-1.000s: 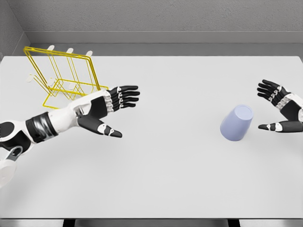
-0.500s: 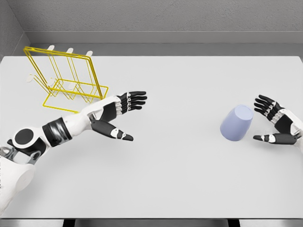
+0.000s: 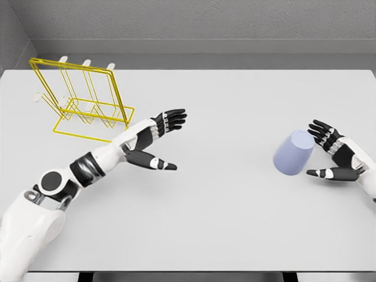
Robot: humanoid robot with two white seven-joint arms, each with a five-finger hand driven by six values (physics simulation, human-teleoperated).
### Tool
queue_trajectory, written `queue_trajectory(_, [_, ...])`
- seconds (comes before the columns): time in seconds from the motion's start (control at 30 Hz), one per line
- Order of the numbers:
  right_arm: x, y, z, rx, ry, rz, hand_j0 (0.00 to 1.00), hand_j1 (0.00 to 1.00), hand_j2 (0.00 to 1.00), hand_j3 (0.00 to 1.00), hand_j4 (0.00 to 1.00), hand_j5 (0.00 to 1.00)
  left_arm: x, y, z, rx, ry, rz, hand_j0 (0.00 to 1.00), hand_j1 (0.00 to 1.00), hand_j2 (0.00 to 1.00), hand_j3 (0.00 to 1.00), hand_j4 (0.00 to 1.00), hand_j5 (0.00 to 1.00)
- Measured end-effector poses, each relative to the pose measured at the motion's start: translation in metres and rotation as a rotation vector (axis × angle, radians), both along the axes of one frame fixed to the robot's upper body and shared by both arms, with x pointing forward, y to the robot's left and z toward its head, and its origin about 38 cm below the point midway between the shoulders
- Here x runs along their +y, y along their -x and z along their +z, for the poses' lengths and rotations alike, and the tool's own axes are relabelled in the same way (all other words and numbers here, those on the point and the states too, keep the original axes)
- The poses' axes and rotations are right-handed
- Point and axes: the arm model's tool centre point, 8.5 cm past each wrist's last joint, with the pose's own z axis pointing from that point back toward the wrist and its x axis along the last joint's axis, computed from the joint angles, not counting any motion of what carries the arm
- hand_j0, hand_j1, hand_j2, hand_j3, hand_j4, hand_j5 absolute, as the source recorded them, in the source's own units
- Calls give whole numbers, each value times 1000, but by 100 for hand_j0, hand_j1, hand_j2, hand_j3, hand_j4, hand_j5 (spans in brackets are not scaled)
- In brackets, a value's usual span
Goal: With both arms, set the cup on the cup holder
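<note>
Beside the cup: the right robot hand (image 3: 330, 154) sits just to the cup's right, fingers spread, thumb pointing back at the cup, nothing in its grip.
Gap to the cup: tight, but whether a fingertip is touching the wall I can't tell.
Left robot hand: the left robot hand (image 3: 157, 138) is well to the cup's left, out over bare tabletop, fingers fanned and thumb out, holding nothing.
Cup: the cup (image 3: 294, 153), pale lilac, stands tilted on the white tabletop (image 3: 235, 223), its flat lighter end leaning up and to the right.
Cup holder: the yellow wire cup holder (image 3: 79, 100) stands far to the cup's left and farther back, beyond the left robot hand.
Step in hand: by my read, the right robot hand is about to take the cup.
How to do it well: I'd wrap thumb and fingers around the wall squarely, at mid-height, so the cup neither rolls nor skids away. Close gently, lift clean, then carry it left toward the waiting hand.
Hard to make out: which end of the cup is open is not clear from here.
Cut off: the right forearm runs out of the frame's right edge beyond the cup.
Blurred detail: pale pegs show at the holder's top, their shape too small to read.
</note>
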Motion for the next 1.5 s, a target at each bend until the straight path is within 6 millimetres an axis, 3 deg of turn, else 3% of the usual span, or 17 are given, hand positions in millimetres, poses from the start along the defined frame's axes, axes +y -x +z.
queue_trajectory(0.23, [9, -1, -3, -1, -8, 15, 100, 100, 100, 100, 100, 100, 1, 10, -28, 70, 5, 23, 100, 100, 100, 100, 100, 100])
queue_trajectory(0.73, [25, -3, -6, -12, -11, 49, 100, 100, 100, 100, 100, 100, 4, 8, -19, 24, -34, -4, 100, 100, 100, 100, 100, 100])
queue_trajectory(1.5, [46, -14, -3, -40, -35, 74, 97, 97, 97, 97, 97, 97, 12, 2, -38, 52, -103, 33, 100, 100, 100, 100, 100, 100])
